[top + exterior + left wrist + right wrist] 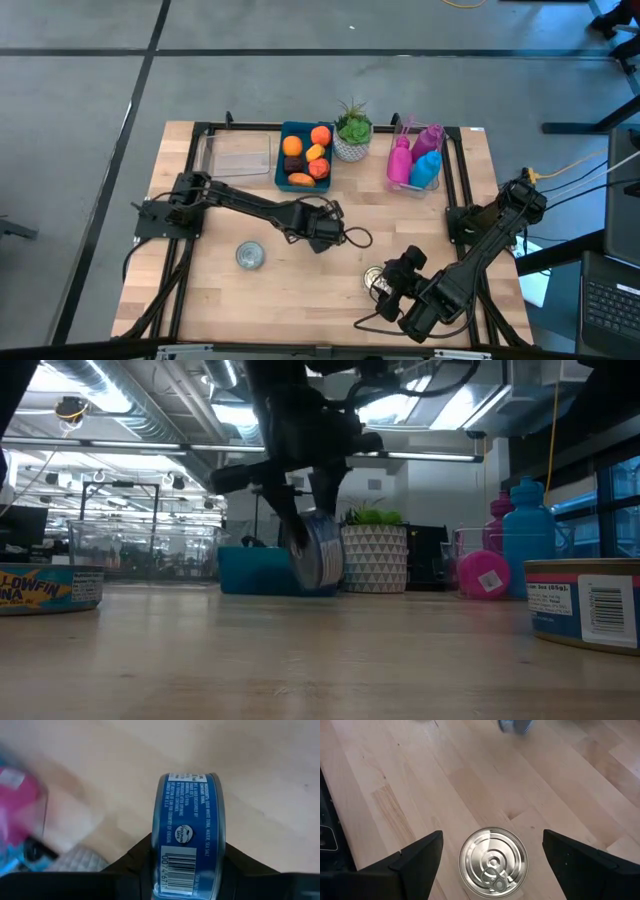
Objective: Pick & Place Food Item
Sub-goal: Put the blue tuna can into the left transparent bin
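Your left gripper point(322, 228) sits just past the centre of the wooden table point(300, 290), and its fingers point(135, 865) are pinching a blue-labelled tuna can point(191, 835) by its flat faces, so the can stands on edge with the barcode side facing the wrist camera. From table height you see that same can point(318, 555) tilted on its rim and raised clear of the wood, just left of the white patterned planter.

Your right gripper point(490, 862) hangs low at about five o'clock on the table, fingers spread wide and empty. Directly between them a second can point(493, 862) sits flat on the wood, its silver pull-tab lid up; the fingers are clear of it on both sides. From overhead that can point(377, 283) shows just beside the right gripper point(395, 280).

A third can point(250, 255) lies flat at about eight to nine o'clock from the centre, well apart from both grippers.

Along the far edge, near twelve o'clock, a blue bin point(303, 158) holds orange and red pieces of fruit point(318, 137). Just beside it at one o'clock stands the small potted plant point(352, 132), then a clear rack with pink and blue bottles point(418, 160). At eleven o'clock a clear, empty-looking container point(240, 158) rests next to the bin.
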Controlling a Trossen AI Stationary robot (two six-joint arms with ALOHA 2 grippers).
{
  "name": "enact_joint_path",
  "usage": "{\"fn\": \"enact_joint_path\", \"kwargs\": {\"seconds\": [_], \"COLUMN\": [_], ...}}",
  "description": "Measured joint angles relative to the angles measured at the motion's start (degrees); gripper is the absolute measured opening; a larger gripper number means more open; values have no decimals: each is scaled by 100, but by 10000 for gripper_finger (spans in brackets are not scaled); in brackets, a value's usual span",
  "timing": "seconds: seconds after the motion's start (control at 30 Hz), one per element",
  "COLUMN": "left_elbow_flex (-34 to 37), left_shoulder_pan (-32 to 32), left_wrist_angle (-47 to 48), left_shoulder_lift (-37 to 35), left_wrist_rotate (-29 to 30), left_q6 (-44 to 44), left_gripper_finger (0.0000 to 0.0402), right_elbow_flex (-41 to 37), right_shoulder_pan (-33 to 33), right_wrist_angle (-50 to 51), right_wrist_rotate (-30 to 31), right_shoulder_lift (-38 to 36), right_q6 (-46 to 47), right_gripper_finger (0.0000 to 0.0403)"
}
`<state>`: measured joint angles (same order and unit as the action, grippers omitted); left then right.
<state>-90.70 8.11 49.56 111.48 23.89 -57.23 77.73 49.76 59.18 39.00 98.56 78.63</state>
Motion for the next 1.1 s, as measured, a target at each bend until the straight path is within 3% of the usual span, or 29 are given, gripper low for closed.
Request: {"fn": "enact_joint_path", "kwargs": {"seconds": [0.2,0.4,0.83,1.1], "left_elbow_flex": [0,0,0,78], "left_shoulder_pan": [-347,-1059,-3770,-4939], "left_wrist_angle": [21,220,1050,1730], "left_shoulder_lift": [-510,-1261,-2654,-2953], "left_wrist_rotate": [-167,-464,-1829,-2011], "left_q6": [851,2011,4579,5429], "left_gripper_finger": [119,131,128,126], "right_elbow_flex": [0,0,0,0], "right_shoulder_pan": [-1,0,42,153], "right_wrist_angle": [9,9,13,11], "right_wrist_rotate": [0,0,0,59], "right_shoulder_lift": [0,0,0,0], "right_q6": [-69,-114,-196,-151], "right_gripper_finger": [341,341,341,341]}}
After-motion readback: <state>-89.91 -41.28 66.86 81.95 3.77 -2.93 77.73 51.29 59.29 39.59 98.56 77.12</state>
